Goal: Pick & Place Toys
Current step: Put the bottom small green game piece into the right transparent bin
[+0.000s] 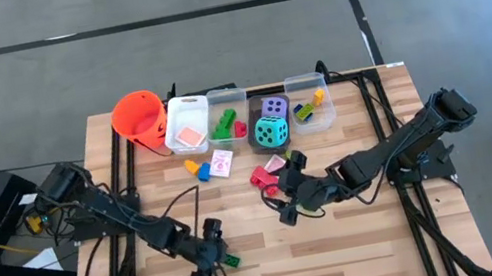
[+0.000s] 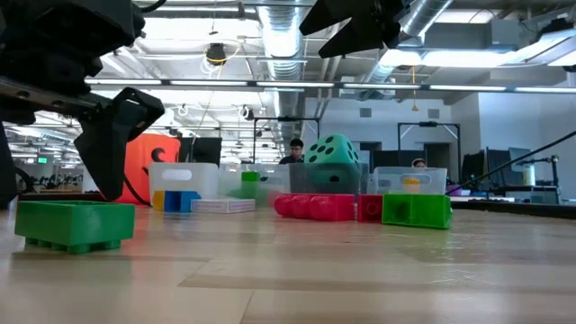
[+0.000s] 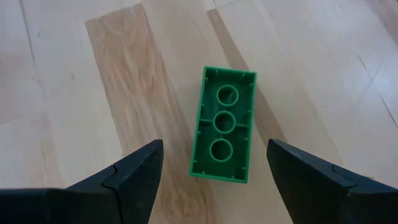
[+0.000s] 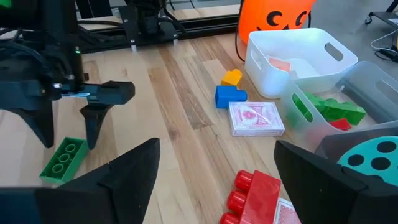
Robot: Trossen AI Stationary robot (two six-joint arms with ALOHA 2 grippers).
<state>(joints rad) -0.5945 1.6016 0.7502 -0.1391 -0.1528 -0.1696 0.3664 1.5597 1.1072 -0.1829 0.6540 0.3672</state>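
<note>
Orange plastic catches the eye first: a bucket [image 1: 139, 116] with a jack-o'-lantern face lies at the far left of a row of containers along the back of the wooden table [image 1: 367, 249]. Next to it a white bin [image 1: 187, 125] holds a pink-white card [image 1: 189, 136]; the clear bin [image 1: 227, 121] beside that holds green bricks [image 1: 224, 122] and a bit of red. A darker bin [image 1: 271, 121] carries the teal die [image 1: 272, 132] and the purple die [image 1: 273, 106], and the last clear bin [image 1: 310, 102] has a few small bricks in it, yellow and blue among them as far as I can make out from above. Loose on the boards in front of the bins lie a blue brick with a yellow one [image 1: 198, 170], a pack of pink-white cards [image 1: 221, 163], and red bricks [image 1: 264, 175] close to the right arm. The left gripper [image 1: 209, 264] hangs low over the near part of the table, fingers spread and holding nothing, straddling a green brick [image 3: 223, 125] that lies upside down on the wood with its three sockets showing; neither finger touches it. The right gripper [image 1: 287, 204] sits near the table's middle, just beside the red bricks, its fingers likewise apart and empty.
</note>
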